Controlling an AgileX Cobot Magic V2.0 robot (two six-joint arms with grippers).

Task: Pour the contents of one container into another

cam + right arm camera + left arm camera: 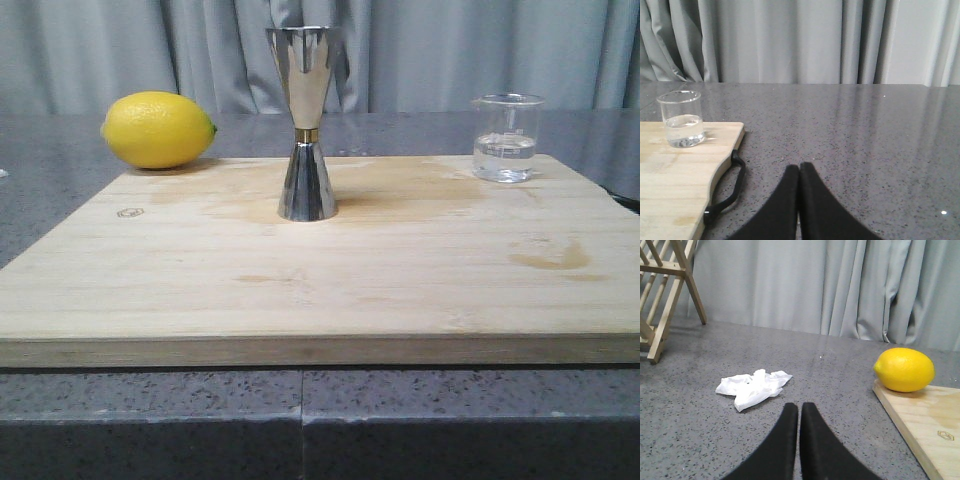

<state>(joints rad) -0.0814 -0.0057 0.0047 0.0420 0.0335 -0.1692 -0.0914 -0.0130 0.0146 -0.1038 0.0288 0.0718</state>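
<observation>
- Wooden board (320,270) lies closest to the front camera, and both task things stand on it.
- Glass beaker (507,137) stands upright at the board's far right corner, with some clear water in it.
- Steel jigger (305,120) stands upright near the middle of the board, to the left of the beaker and well apart from it.
- Right claw (799,167) is pressed shut and holds nothing. It sits off the board's right side, so the beaker lies forward and to its left. I think this arm is the nearer one.
- Left claw (799,407) is shut too, and holds nothing. It sits off the board's left side.
- Lemon (157,129) rests at the board's far left corner.
- White crumpled tissue (753,387) lies on the grey counter (840,390), left of the board.
- Nothing is picked up yet. The claw must open before it can grab the beaker.
</observation>
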